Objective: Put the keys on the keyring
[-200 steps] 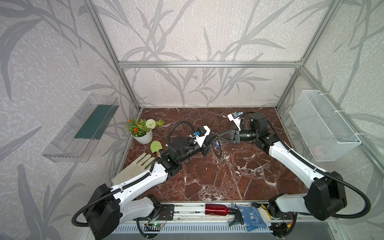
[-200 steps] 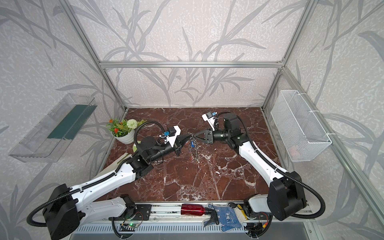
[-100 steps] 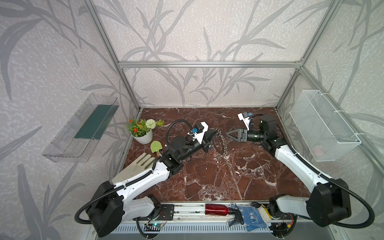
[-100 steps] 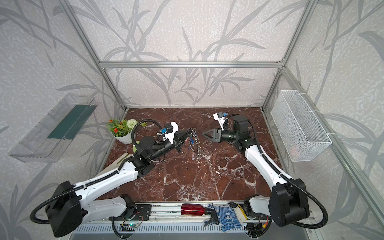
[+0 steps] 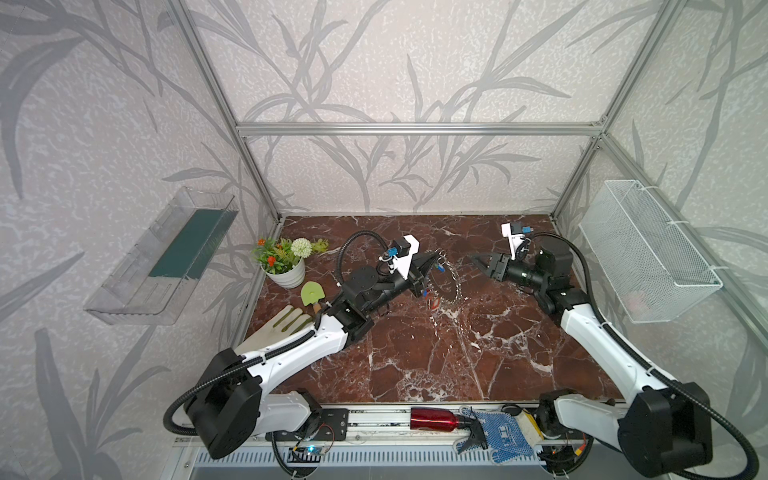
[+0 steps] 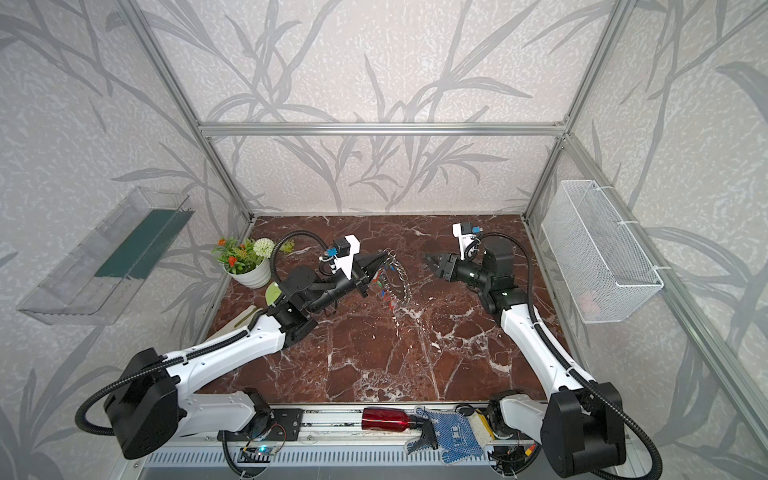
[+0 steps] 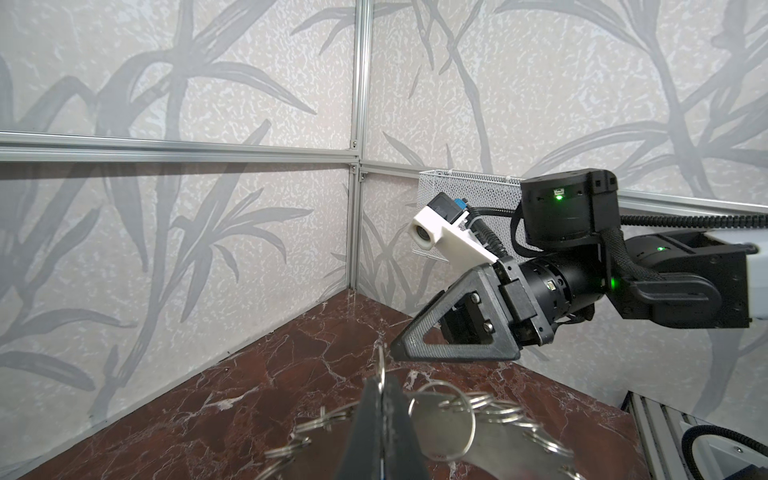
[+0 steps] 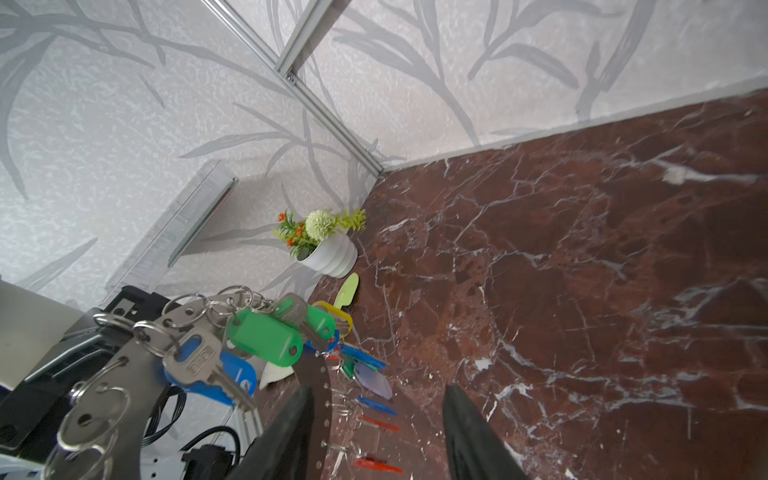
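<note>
2 grippers meet above the table. left gripper is clamped on the keyring, held upright toward 12 o'clock of mid-table; the keys hang from it. at its 3 o'clock, well apart, right gripper stands parted, empty. best: keep the ring steady so the keys hang quiet.

**Open floor near and right, clutter far left**

Wide passage over red-brown marble floor from centre to near and right edges. Blocked far left by white ribbed pot of artificial flowers, light green plastic trowel and pale rubber glove. Mid-floor taken by large flat grey metal keyring, held aloft in clamped left gripper, coloured-tag keys dangling. Open gap across to spread-jawed right gripper.
</note>
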You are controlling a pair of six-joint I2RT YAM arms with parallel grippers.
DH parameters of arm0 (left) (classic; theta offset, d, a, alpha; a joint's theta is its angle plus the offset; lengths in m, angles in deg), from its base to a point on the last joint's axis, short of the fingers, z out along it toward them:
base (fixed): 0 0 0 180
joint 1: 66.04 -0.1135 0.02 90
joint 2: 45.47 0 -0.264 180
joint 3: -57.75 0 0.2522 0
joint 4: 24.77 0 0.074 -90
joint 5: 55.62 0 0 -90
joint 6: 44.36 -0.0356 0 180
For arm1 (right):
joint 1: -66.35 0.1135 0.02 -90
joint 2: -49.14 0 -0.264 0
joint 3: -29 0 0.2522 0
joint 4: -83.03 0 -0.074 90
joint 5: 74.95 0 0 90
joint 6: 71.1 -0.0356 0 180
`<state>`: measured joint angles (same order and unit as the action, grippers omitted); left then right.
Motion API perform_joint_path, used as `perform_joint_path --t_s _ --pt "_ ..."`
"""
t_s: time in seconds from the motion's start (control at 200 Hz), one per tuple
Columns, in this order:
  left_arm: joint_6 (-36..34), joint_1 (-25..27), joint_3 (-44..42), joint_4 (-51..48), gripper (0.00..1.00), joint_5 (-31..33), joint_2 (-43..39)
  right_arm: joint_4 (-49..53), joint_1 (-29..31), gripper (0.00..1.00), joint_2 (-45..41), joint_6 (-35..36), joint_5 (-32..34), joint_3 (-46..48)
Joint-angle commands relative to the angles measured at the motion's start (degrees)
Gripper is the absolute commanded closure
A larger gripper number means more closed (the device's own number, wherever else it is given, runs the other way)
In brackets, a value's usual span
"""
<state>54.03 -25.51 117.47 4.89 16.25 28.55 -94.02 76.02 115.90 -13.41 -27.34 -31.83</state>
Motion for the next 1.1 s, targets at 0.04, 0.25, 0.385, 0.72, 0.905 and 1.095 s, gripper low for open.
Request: perform_joint_path --t_s 0.04,0.25,0.385,0.72,0.905,1.095 --pt "6.79 -2.59 4.3 7.34 1.0 -6.49 1.72 -9.05 -0.25 0.44 -1.68 0.37 2.97 0.57" --pt "15.46 -7.38 6.26 11.82 1.0 -15.1 5.63 -24.72 -0.27 0.43 1.24 -3.45 -0.62 2.33" --pt "19.14 -9.16 8.33 12.48 1.0 -21.6 7.48 -29.95 -0.11 0.44 4.6 -6.25 -3.91 1.16" --pt "23.87 -10.66 10.79 15.69 1.0 -26.01 11.57 -33.69 2.71 0.45 9.5 -6.48 -10.18 -3.01" --pt "26.47 -10.93 12.73 17.19 1.0 -28.94 14.15 -36.87 3.47 0.45 10.81 -8.65 -12.71 -4.54" --pt "27.46 -10.94 13.42 17.75 1.0 -30.2 15.18 -37.77 4.95 0.48 12.57 -9.37 -14.77 -5.98"
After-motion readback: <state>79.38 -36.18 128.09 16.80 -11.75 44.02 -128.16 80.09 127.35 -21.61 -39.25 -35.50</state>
